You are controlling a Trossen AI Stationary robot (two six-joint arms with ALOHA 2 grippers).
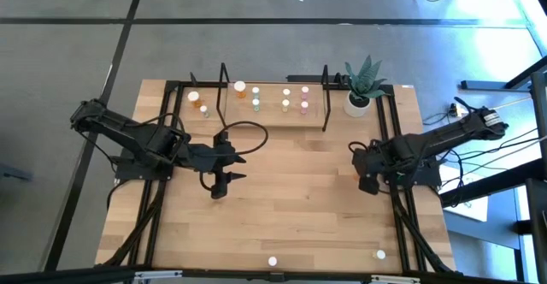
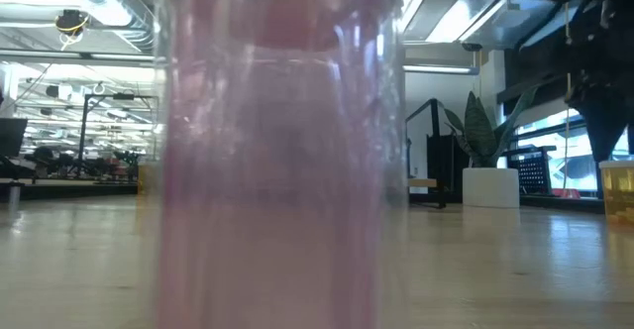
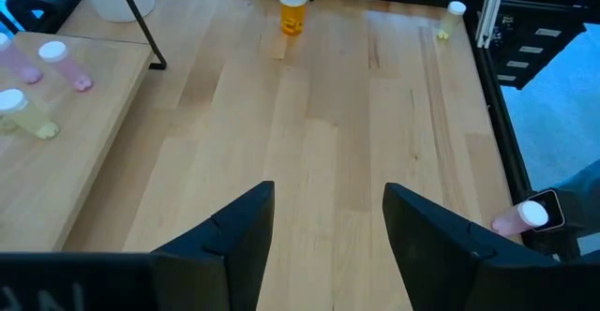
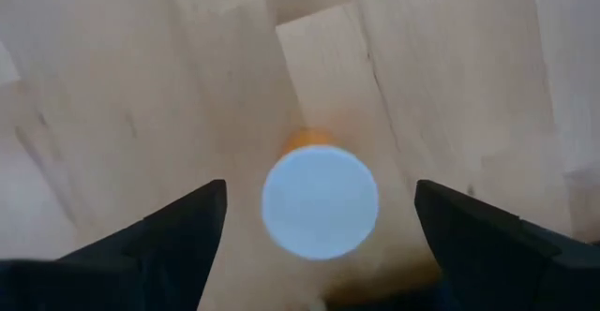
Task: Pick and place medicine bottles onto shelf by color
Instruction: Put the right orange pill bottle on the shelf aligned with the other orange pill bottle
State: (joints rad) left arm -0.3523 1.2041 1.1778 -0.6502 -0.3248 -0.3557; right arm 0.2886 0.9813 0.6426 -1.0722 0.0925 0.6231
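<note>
An orange medicine bottle with a white cap [image 4: 319, 201] stands upright on the table and also shows in the left wrist view [image 3: 292, 11]. My right gripper [image 4: 319, 219] is open above it, pointing down, one finger on each side and neither touching; in the high view the gripper [image 1: 366, 184] hides the bottle. My left gripper [image 1: 226, 184] is open and empty over the table's middle [image 3: 328, 227]. The shelf [image 1: 269, 118] stands at the far side with several bottles upright on its board, among them an orange one [image 1: 240, 88] and pink ones [image 1: 304, 90].
A white plant pot [image 1: 358, 104] stands right of the shelf. Two bottles [image 1: 193, 98] stand left of the shelf. A pink bottle [image 1: 273, 262] stands at the near edge and fills the low view [image 2: 277, 170]; a pale yellow one [image 1: 380, 254] stands near the front right.
</note>
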